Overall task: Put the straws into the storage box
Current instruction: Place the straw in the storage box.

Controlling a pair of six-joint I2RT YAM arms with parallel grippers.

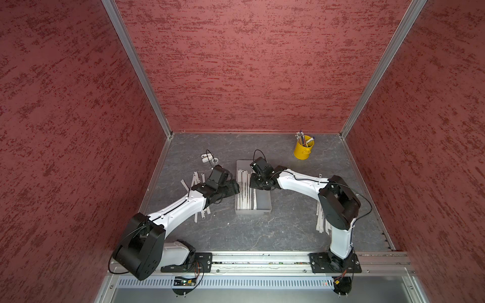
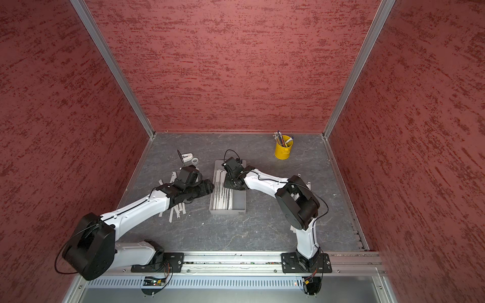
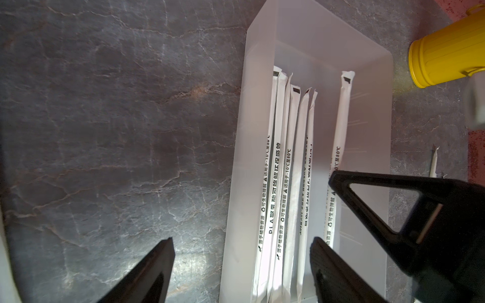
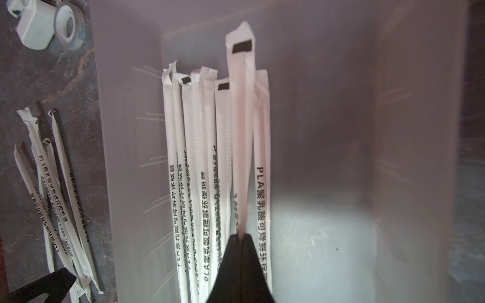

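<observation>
Right pincer (image 4: 241, 237) pinches one white black-printed straw (image 4: 240, 105) in the translucent storage box (image 4: 328, 131); left pincer (image 3: 242, 244) gapes.

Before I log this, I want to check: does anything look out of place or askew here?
Yes. Several white paper-wrapped straws lie crossed on the grey marbled table, outside the translucent plastic storage box. One more straw, pinched in the right claw, slants above the neat row inside.

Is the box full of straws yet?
Partly full: straws lie along one side of the storage box, and the other side's floor is bare.
</observation>
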